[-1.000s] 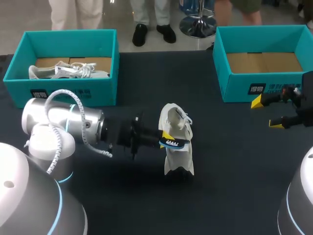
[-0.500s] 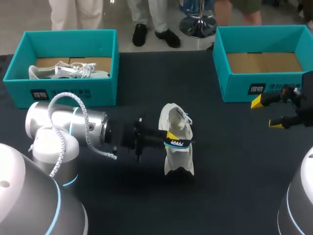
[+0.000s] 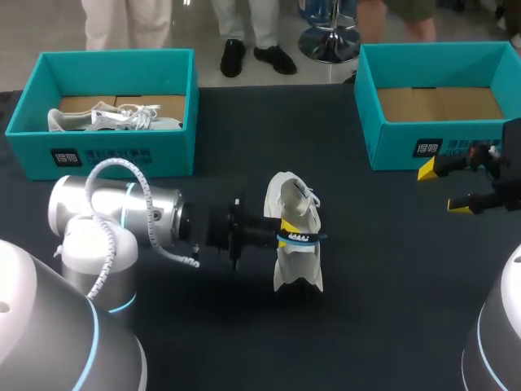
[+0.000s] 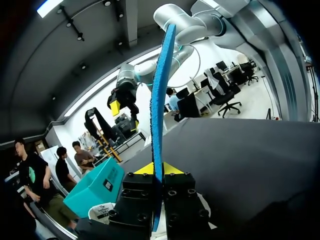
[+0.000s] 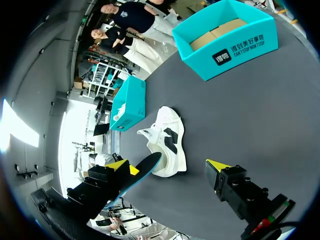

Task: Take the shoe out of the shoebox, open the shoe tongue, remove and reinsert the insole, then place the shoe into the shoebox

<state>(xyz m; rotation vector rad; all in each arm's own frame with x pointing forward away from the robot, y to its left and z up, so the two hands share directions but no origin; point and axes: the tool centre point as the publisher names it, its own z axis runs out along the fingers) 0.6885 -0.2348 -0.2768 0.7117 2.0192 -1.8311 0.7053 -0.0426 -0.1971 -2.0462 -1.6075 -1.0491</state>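
A white shoe (image 3: 295, 265) stands in the middle of the dark table, seen also in the right wrist view (image 5: 169, 135). My left gripper (image 3: 286, 238) comes in from the left and is level with the shoe's middle. It is shut on a blue insole (image 3: 303, 239), which lies across the shoe's opening. In the left wrist view the insole (image 4: 161, 95) stands edge-on, pinched between the yellow fingertips (image 4: 171, 168). My right gripper (image 3: 444, 189) hovers at the table's right side, open and holding nothing, far from the shoe.
A teal shoebox (image 3: 32, 122) at the back left holds a second white shoe (image 3: 110, 119). Another teal shoebox (image 3: 368, 122) at the back right shows only its cardboard floor, just behind my right gripper.
My left arm has moved slightly to the right, carrying the insole further over the shoe. The right arm and the shoe have stayed still.
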